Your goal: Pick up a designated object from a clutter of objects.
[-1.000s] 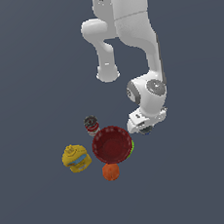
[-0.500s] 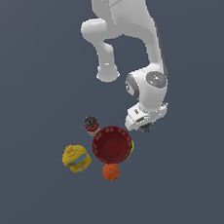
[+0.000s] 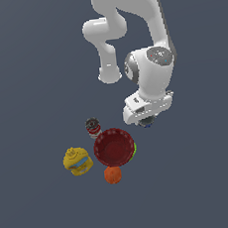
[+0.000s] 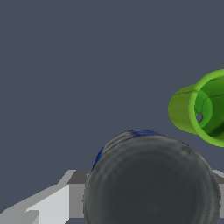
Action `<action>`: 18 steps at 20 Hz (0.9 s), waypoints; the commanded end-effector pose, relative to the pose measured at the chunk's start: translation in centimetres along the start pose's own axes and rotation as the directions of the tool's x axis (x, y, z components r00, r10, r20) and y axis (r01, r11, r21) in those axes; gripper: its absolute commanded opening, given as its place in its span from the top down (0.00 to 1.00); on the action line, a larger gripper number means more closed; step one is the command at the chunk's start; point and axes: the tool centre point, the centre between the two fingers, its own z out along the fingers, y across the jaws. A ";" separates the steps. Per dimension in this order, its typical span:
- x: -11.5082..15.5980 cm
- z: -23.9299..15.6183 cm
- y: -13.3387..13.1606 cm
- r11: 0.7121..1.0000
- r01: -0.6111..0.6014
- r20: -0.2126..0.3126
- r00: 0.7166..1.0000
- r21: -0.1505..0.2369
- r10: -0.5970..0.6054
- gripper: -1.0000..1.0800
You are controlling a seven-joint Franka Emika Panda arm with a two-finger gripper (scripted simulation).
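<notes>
The big white robot arm point(image 3: 149, 72) bends down over the flat dark grey table point(image 3: 26, 70). Its white hand block sits low, and the fingers point(image 3: 146, 122) poke out just under it. A small, squat, dark round can with a blue mark point(image 3: 147, 124) peeks out there, mostly hidden by the hand.

In the wrist view, the small dark can point(image 4: 151, 179) fills the space right in front of the camera. Its grey round top is very big and close, and a thin blue edge shows at its 12 o'clock side. Grey and white parts of the fingers point(image 4: 48, 205) show beside the can. I cannot tell if the fingers press on the can or only sit around it.

A bright green plastic cup point(image 4: 201, 107) stands upright near the can, at about 2 o'clock from it in the wrist view.

The other things sit in a little group. A dark red ribbed round bowl point(image 3: 114, 147) is in the middle, at about 8 o'clock from the small can. A red and white can with a dark top point(image 3: 93, 127) stands just beside the bowl at 10 o'clock. A yellow tub with a blue band point(image 3: 77, 161) sits at the bowl's 8 o'clock, a little apart. A small orange ball point(image 3: 112, 175) sits right by the bowl at 6 o'clock.
</notes>
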 end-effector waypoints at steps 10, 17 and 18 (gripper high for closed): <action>0.8 -12.2 3.2 1.000 0.001 -0.001 1.000 0.002 -0.001 1.00; 1.4 -19.1 5.2 1.000 0.000 -0.001 1.000 0.002 0.000 1.00; 1.5 -20.0 5.5 1.000 0.000 -0.001 1.000 0.001 0.000 1.00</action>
